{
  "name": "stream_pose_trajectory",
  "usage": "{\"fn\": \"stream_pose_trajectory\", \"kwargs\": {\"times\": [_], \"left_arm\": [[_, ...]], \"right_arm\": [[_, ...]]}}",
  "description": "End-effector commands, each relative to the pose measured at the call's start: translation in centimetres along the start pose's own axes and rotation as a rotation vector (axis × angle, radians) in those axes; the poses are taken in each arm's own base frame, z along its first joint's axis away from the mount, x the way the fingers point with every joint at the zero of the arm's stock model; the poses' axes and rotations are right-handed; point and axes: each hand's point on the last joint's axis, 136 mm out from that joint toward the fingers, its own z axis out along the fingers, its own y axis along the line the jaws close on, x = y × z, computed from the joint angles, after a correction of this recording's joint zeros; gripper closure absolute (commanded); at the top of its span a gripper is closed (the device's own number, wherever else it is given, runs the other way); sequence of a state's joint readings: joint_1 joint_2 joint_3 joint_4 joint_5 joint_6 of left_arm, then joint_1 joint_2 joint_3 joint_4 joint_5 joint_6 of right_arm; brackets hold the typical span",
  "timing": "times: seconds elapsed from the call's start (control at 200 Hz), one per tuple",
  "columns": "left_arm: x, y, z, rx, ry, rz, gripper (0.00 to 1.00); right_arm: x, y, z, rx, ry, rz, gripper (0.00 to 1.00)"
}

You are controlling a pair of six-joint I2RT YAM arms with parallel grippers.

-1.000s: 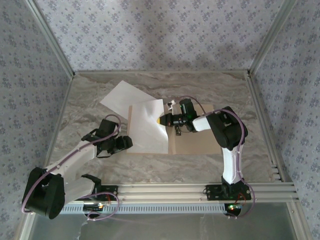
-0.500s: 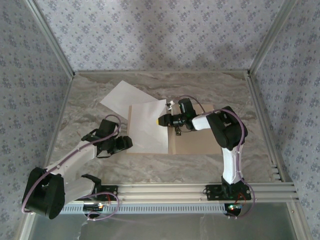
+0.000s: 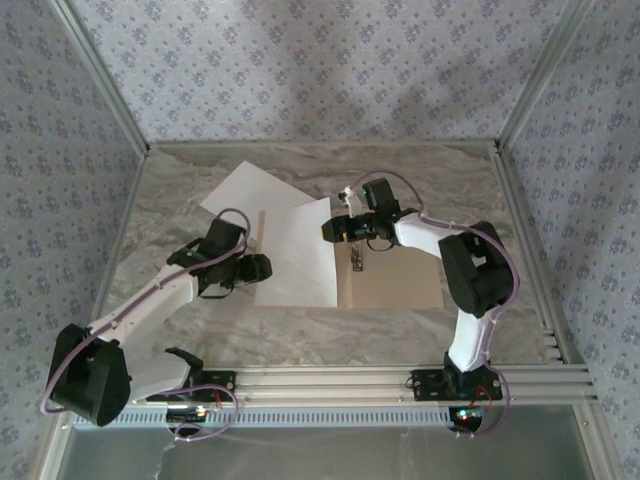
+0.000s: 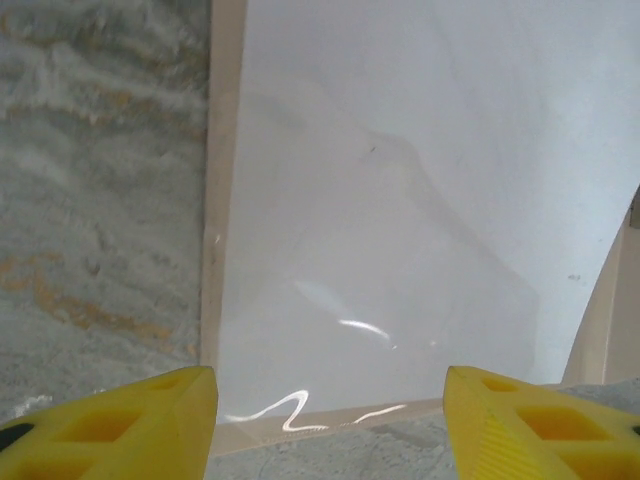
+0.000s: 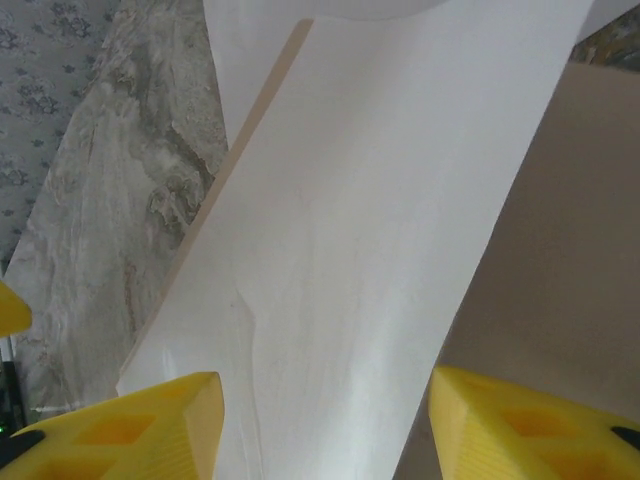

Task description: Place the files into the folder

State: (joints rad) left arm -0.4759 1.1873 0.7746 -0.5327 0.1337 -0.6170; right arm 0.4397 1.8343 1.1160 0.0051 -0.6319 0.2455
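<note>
Since a second ago the right gripper (image 3: 335, 229) had been pulled back off the sheet's edge, jaws spread, nothing held, and the left gripper (image 3: 257, 268) had been moved up to the folder (image 3: 400, 285), jaws apart too. One white sheet (image 3: 298, 255) was laid flat on the folder's left half; the other sheet (image 3: 243, 192) was left by its far-left corner.

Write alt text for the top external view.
An open tan folder lies on a marble table with one white sheet on its left half and a second sheet behind it. The left hand and right hand flank the first sheet.
</note>
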Motion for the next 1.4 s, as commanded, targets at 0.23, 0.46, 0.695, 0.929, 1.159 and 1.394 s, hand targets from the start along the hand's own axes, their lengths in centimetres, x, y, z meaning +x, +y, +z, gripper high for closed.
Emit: {"fn": "stream_pose_trajectory", "kwargs": {"times": [0.23,0.46,0.695,0.929,1.159,1.394], "left_arm": [[-4.4,-5.4,1.4,-0.117,-0.053,0.302,0.38],[-5.2,-9.5,5.6,-0.122,-0.005,0.385,0.38],[-5.0,-11.2,10.3,-0.155,0.059,0.396,0.38],[-4.2,-11.5,13.5,-0.154,0.107,0.359,0.38],[-3.5,-10.4,14.4,-0.185,0.12,0.316,0.38],[-2.9,-8.2,14.5,-0.237,0.132,0.269,0.38]], "right_arm": [[1.5,-3.9,-6.4,0.175,-0.095,0.165,0.4],[5.6,-7.3,-8.5,0.299,-0.153,0.316,0.4],[7.9,-8.0,-8.9,0.327,-0.165,0.345,0.39],[9.2,-8.6,-9.0,0.339,-0.171,0.407,0.39],[10.6,-9.3,-8.8,0.365,-0.179,0.468,0.39],[13.4,-10.8,-9.0,0.504,-0.126,0.491,0.4]]}}
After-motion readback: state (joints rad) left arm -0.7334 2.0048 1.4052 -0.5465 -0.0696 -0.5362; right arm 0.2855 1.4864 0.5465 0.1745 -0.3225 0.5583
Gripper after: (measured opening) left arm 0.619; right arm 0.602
